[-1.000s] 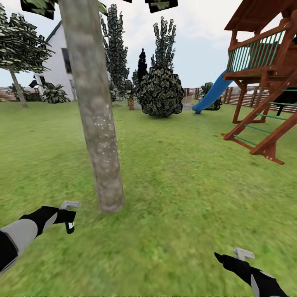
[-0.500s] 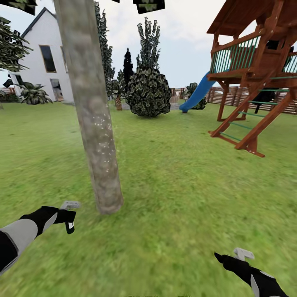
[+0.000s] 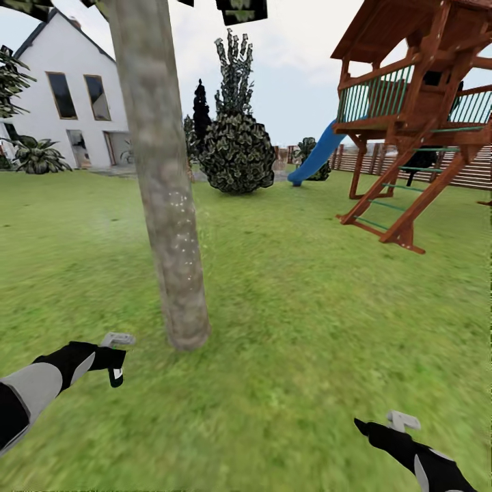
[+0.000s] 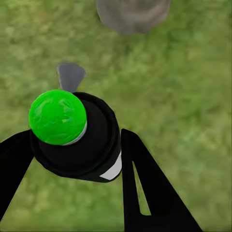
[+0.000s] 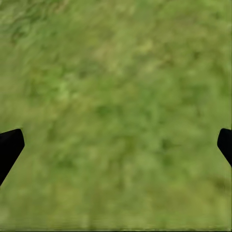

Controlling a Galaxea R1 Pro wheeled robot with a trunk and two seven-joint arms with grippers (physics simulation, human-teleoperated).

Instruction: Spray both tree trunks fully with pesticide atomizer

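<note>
Pesticide atomizer [image 4: 79,140], a slim dark bottle with a green round cap and a white label patch, sits clamped between the two black fingers of the left tool [image 4: 77,159]; the wrist view looks down its length at the lawn. In the head view that left tool [image 3: 113,365] hangs low over the near left part of the lawn [image 3: 307,321], just beside the foot of the thick, mottled grey-brown tree trunk [image 3: 167,205], and not touching it. Pale speckles show on the bark at mid-height, which I take to be spray already landed; the lower trunk and the part above look bare. The right tool [image 5: 116,145] has its fingers spread wide apart over plain grass, holding nothing; in the head view it [image 3: 383,430] is low at the near right of the lawn.

To spray well, the bottle's nozzle should be raised and aimed square at the bark, then swept from base upward in overlapping passes, with the robot circling so every side gets covered. Keeping a steady, short gap should stop the mist drifting onto grass.

Further off stand a round dark-leaved bush [image 3: 236,154], a white house [image 3: 68,109], and a brown wooden play tower [image 3: 410,116] with a blue slide [image 3: 314,157].
</note>
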